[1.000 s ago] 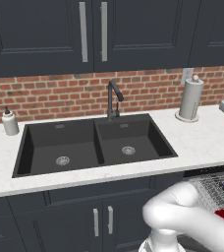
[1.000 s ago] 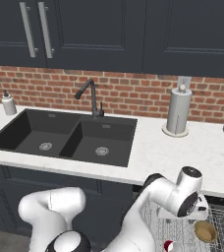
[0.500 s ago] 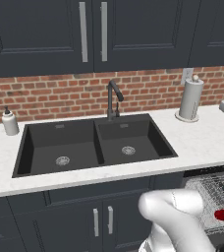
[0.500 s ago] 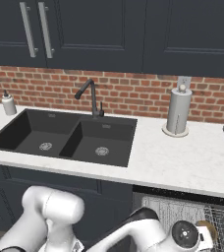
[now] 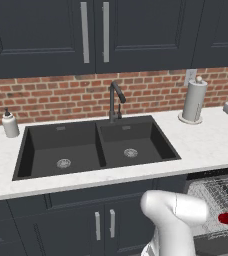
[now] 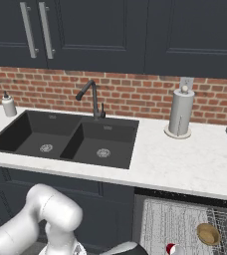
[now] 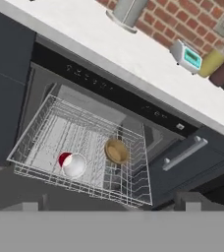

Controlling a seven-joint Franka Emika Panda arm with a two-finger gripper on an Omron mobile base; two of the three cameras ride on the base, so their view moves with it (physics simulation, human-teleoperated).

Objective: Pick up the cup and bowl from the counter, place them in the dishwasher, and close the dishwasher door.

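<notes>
Hand view, left to right: cup lies on its side in the dishwasher rack, at 9 o'clock from the bowl, apart. Counter at 12. Gripper fingertips barely visible, can't tell spread or pressed together.

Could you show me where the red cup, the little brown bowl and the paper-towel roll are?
cup (image 7: 70, 164), hand view, on its pale side, lying in the rack
bowl (image 7: 116, 150), hand view, on its brown inside
paper-towel roll (image 6: 180, 112), right base view, on the middle of the roll, standing on the counter
</notes>
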